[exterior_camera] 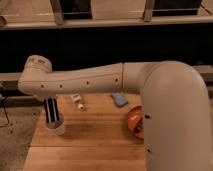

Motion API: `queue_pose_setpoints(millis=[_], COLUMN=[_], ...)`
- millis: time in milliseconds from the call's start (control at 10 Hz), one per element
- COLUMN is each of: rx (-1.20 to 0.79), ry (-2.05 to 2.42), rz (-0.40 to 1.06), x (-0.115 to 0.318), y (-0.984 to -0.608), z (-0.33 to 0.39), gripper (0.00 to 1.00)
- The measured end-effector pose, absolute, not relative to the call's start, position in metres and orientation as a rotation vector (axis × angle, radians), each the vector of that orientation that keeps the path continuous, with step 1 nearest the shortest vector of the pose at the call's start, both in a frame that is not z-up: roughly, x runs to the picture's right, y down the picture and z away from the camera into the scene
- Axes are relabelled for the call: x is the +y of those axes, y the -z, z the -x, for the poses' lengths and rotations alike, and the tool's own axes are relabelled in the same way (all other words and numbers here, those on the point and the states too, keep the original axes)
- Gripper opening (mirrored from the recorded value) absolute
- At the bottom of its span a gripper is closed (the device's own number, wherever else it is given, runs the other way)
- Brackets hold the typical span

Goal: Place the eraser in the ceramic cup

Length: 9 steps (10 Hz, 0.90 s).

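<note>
The small white ceramic cup [56, 128] stands on the wooden table [90, 145] near its left edge. My gripper [51, 114] hangs at a slant from the white arm, directly over the cup, and its dark lower end reaches the cup's mouth. I cannot make out an eraser in the gripper or in the cup. A small white object [77, 100] lies on the table to the right of the gripper. A flat blue piece [119, 98] lies further right. I cannot tell which, if either, is the eraser.
A wide, shallow orange dish [134, 123] sits at the right, partly hidden by my arm's large white segment [175, 120]. The table's left edge is close to the cup. A dark wall and a rail run behind the table.
</note>
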<state>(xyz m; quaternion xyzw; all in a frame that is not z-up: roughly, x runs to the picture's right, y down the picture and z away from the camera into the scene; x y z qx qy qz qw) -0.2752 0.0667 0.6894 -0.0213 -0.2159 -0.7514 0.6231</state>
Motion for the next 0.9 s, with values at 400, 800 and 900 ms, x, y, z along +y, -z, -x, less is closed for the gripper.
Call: queue_pose_setpoints(millis=[400, 800, 900], rx=[-0.511, -0.515, -0.517], ry=[1.707, 1.684, 1.674], rz=[0.039, 0.024, 0.021], x=[0.072, 0.075, 0.075], y=[-0.694, -0.695, -0.695], z=[0.279, 0.274, 0.268], gripper=[0.77, 0.8, 0.78])
